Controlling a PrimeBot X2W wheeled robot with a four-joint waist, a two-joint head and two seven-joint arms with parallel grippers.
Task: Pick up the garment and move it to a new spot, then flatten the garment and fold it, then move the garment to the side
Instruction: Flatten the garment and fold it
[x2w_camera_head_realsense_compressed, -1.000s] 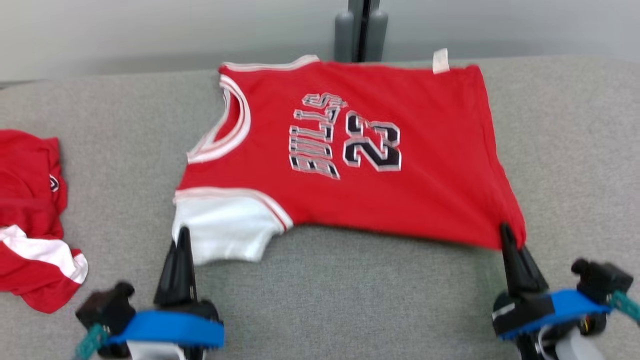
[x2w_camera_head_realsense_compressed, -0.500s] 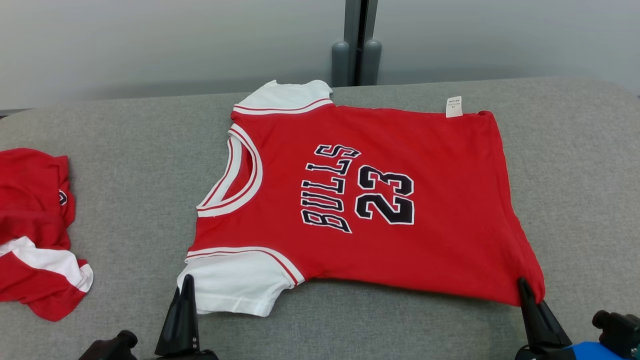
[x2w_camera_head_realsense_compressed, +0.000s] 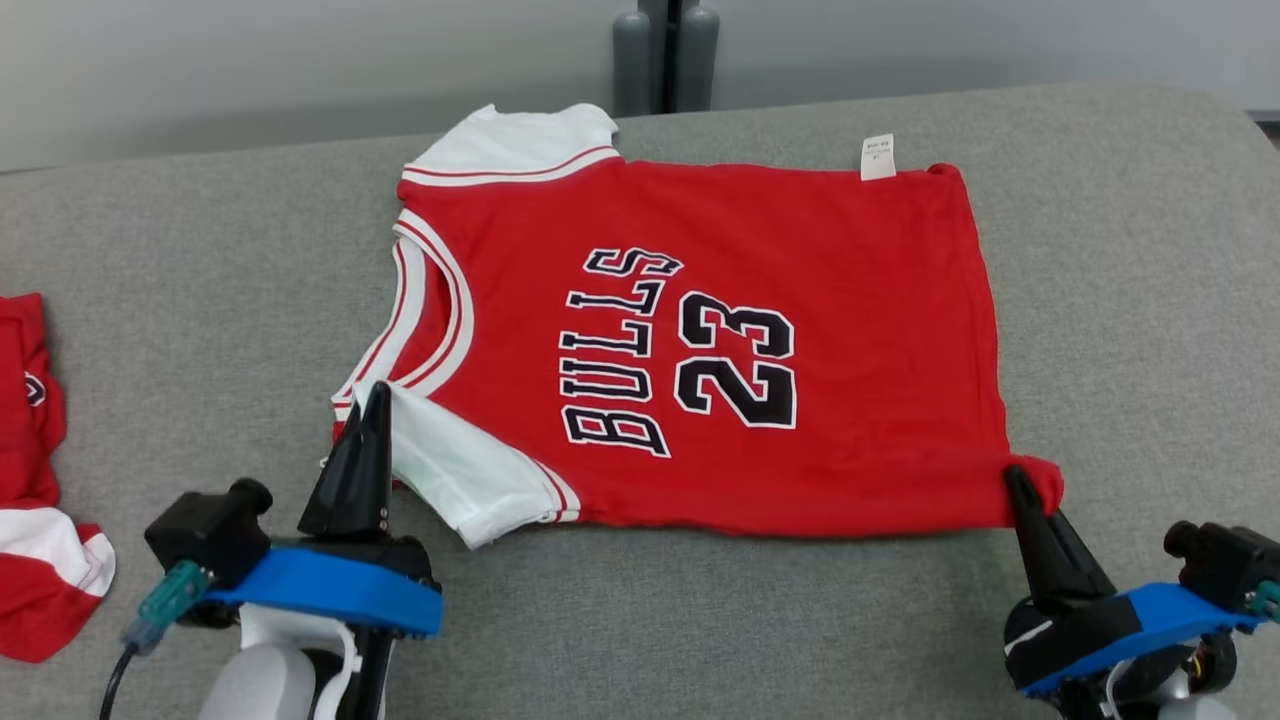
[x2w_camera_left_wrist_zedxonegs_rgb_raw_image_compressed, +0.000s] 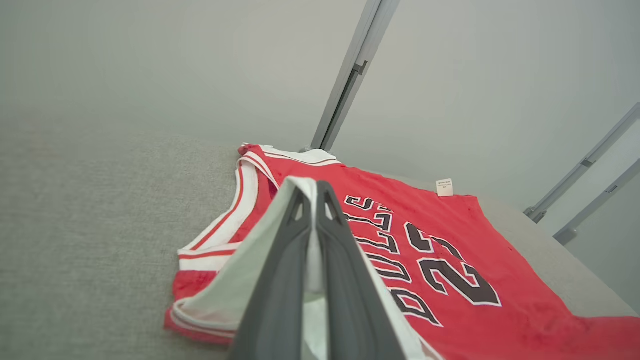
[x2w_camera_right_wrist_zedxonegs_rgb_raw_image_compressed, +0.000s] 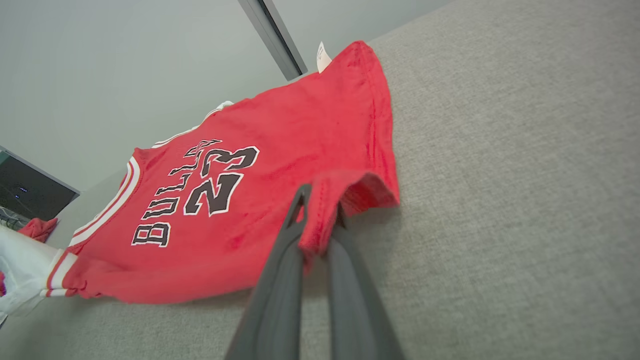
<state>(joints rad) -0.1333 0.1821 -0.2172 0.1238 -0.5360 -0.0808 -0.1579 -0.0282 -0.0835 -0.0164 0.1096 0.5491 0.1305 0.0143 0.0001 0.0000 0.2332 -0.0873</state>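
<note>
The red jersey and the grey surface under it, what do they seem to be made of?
The red jersey looks like soft knit fabric, perhaps cotton, matte; its near sleeve and corner fold limply. The grey surface seems a woven, heathered upholstery-type cloth, matte, with a fine flecked weave; what lies beneath cannot be told.

Three cameras, one jersey (x2w_camera_head_realsense_compressed: 860, 300) between them.
Head camera looks forward and down over the grey bench (x2w_camera_head_realsense_compressed: 200, 260), whole jersey in shot from a little way back; left wrist camera peers low along the left hand (x2w_camera_left_wrist_zedxonegs_rgb_raw_image_compressed: 312, 192) at the sleeve (x2w_camera_left_wrist_zedxonegs_rgb_raw_image_compressed: 245, 285), very close; right wrist camera hugs the right hand (x2w_camera_right_wrist_zedxonegs_rgb_raw_image_compressed: 320, 200) at the hem corner (x2w_camera_right_wrist_zedxonegs_rgb_raw_image_compressed: 372, 187). All three share the chest lettering (x2w_camera_head_realsense_compressed: 735, 360).
</note>
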